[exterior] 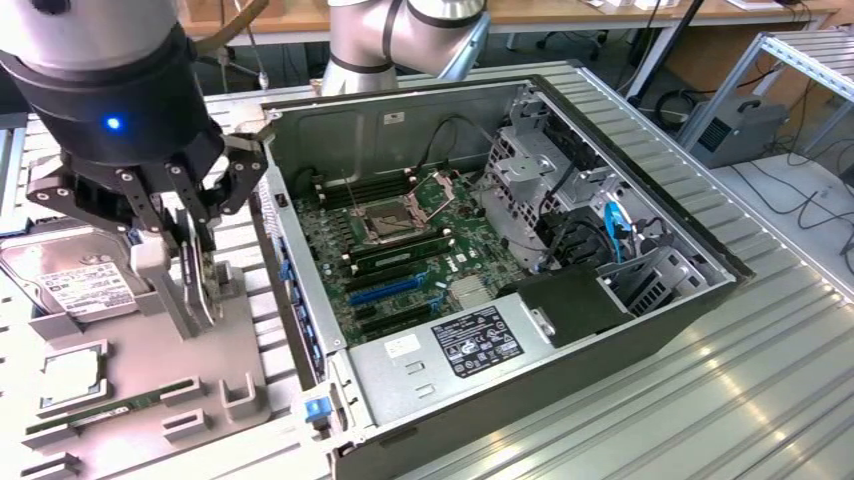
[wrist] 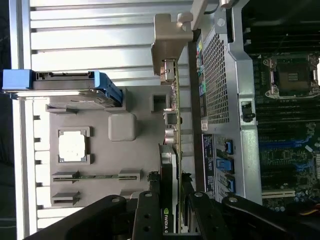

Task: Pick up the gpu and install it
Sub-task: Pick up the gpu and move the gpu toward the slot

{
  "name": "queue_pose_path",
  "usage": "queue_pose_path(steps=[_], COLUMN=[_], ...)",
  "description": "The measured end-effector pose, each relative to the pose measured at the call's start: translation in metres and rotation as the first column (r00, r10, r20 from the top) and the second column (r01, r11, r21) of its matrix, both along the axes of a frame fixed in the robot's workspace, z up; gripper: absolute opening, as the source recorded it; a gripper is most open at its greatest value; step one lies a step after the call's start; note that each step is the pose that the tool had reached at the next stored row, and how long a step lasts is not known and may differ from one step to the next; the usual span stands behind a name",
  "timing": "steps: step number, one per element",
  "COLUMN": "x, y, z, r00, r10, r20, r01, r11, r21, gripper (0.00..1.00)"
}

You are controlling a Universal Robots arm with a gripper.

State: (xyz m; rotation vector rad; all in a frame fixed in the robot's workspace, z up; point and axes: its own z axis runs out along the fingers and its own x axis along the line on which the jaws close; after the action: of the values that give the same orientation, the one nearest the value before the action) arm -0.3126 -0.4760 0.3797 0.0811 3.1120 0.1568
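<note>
The tool (exterior: 180,255) hangs over the grey parts tray (exterior: 147,370), which lies on the ribbed metal surface (exterior: 747,400) just beside the open computer case (exterior: 667,300). Its fingers (wrist: 150,205) are closed on the gpu (exterior: 203,295), one on each face. The card stands on edge at the tray's side nearest the case. A hard drive (exterior: 80,285) and a memory stick (exterior: 107,410) lie in the same tray.
</note>
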Motion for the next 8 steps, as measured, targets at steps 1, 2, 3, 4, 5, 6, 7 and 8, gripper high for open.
queue_pose_path(steps=[1,2,3,4,5,6,7,8], x=[0.0,0.0,0.0,0.0,0.0,0.0,0.0,0.0], y=[0.0,0.0,0.0001,0.0001,0.0001,0.0001,0.0001,0.0001], z=[0.0059,0.0181,0.0296,0.0392,0.0449,0.0512,0.0586,0.0593], r00=[1.0,1.0,1.0,1.0,1.0,1.0,1.0,1.0], r10=[0.0,0.0,0.0,0.0,0.0,0.0,0.0,0.0], r20=[0.0001,0.0002,0.0002,0.0004,0.0004,0.0006,0.0007,0.0007], r01=[0.0,0.0,0.0,0.0,0.0,0.0,0.0,0.0], r11=[1.0,1.0,1.0,1.0,1.0,1.0,1.0,1.0], r21=[0.0001,0.0002,0.0002,0.0002,0.0002,0.0004,0.0007,0.0008], gripper=[0.27,0.27,0.27,0.27,0.27,0.27,0.27,0.27])
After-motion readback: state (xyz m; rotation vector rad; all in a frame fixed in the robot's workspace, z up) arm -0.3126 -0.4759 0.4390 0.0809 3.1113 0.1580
